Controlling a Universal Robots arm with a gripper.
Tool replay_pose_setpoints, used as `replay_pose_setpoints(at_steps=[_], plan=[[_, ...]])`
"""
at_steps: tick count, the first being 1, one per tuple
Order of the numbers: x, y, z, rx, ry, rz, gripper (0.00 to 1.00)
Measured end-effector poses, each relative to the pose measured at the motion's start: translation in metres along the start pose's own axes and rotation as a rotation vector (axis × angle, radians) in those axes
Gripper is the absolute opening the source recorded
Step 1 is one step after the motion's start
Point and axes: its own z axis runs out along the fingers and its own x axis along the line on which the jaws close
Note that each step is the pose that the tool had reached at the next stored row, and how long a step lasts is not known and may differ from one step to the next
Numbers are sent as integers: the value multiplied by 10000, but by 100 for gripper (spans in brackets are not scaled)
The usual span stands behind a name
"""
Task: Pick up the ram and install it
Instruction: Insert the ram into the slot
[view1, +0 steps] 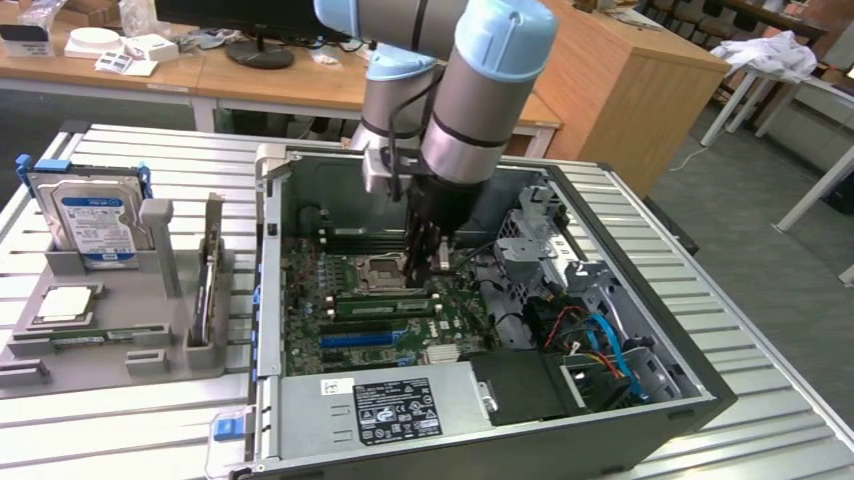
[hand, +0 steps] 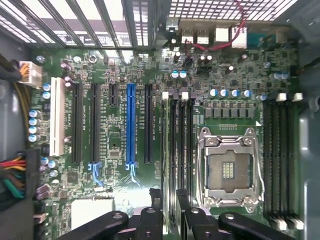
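Note:
My gripper (view1: 424, 262) is down inside the open computer case (view1: 274, 300), just over the motherboard (hand: 115, 140) beside the empty CPU socket (hand: 229, 170). Its two dark fingers (hand: 155, 196) stand apart over the black memory slots (hand: 177, 145), and I see nothing held between them. A narrow green stick with dark chips, apparently the ram (view1: 383, 305), stands along those slots just in front of the gripper. Seen from the wrist, the slots appear edge-on, and I cannot tell which one holds it.
Left of the case, a grey tray (view1: 120, 360) holds a silver-and-blue hard drive (view1: 94, 222), a square chip and a small green strip (view1: 80, 340). Inside the case are a power supply (view1: 387, 405), coloured cables (view1: 601, 345) and a drive cage (view1: 534, 240).

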Motion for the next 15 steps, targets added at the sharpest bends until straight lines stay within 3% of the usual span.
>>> replay_pose_setpoints(at_steps=[11,12,15], plan=[[-18,13,-341,1,0,0,25],[-22,16,-424,2,-1,0,25],[-26,20,-509,0,-1,0,25]])
